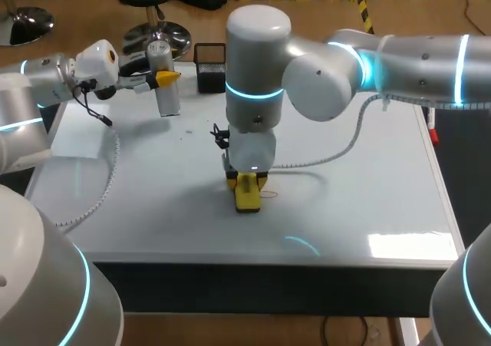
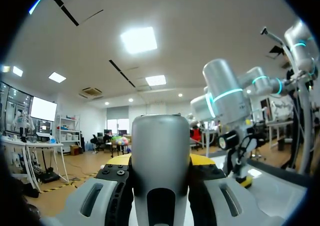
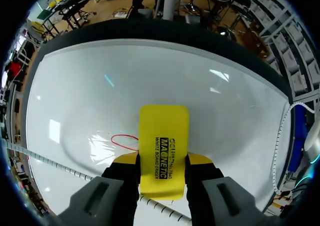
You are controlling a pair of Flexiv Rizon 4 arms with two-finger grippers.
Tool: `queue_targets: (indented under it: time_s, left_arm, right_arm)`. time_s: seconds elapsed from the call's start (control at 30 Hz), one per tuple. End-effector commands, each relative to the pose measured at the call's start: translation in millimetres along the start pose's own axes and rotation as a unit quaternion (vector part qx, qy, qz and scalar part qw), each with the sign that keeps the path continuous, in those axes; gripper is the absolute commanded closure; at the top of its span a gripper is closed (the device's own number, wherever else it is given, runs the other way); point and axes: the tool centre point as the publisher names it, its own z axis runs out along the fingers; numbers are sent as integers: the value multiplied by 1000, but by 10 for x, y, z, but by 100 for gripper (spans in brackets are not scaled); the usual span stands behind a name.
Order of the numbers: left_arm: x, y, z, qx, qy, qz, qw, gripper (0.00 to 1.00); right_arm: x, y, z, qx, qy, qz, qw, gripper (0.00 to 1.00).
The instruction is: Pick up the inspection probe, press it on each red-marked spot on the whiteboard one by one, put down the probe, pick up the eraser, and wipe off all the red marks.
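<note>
The yellow eraser (image 3: 164, 151) is being gripped by the right end effector (image 3: 162, 162) and held against the whiteboard (image 1: 353, 200), beside a red mark (image 3: 123, 142). The grey probe (image 2: 160, 141) is being clamped by the left end effector (image 1: 163, 77) above the whiteboard's far left.

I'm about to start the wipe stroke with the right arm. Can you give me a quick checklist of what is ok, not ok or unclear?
1. Eraser gripped on both sides by right fingers: ok.
2. Eraser pressed flat on whiteboard: cannot tell.
3. Red mark lies right beside the eraser, within the stroke: ok.
4. Probe put down: not ok, the left fingers hold it above the table's back left.
5. Left arm away from the wipe path: ok.
6. Other red marks located: cannot tell, the right arm hides part of the board.
</note>
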Motion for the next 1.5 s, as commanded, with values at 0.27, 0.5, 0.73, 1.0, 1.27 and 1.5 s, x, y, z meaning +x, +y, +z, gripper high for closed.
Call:
queue_targets:
  time_s: [0.27, 0.5, 0.73, 1.0, 1.27, 1.5]
  left_arm:
    - [7, -14, 8, -1, -1, 1, 1000, 100]
    - [7, -14, 8, -1, -1, 1, 1000, 100]
    - [7, -14, 8, -1, -1, 1, 1000, 100]
    - [7, -14, 8, -1, -1, 1, 1000, 100]
    - [7, -14, 8, -1, -1, 1, 1000, 100]
    - [7, -14, 8, -1, -1, 1, 1000, 100]
  right_arm:
    - [377, 57, 128, -4, -6, 38, 999, 100]
    - [570, 66, 189, -13, -5, 57, 998, 100]
    - [699, 93, 208, -18, 3, 65, 998, 100]
    - [801, 127, 227, -24, 5, 67, 997, 100]
    - [882, 153, 226, -27, 13, 71, 997, 100]
    - [999, 170, 217, -29, 16, 84, 996, 100]
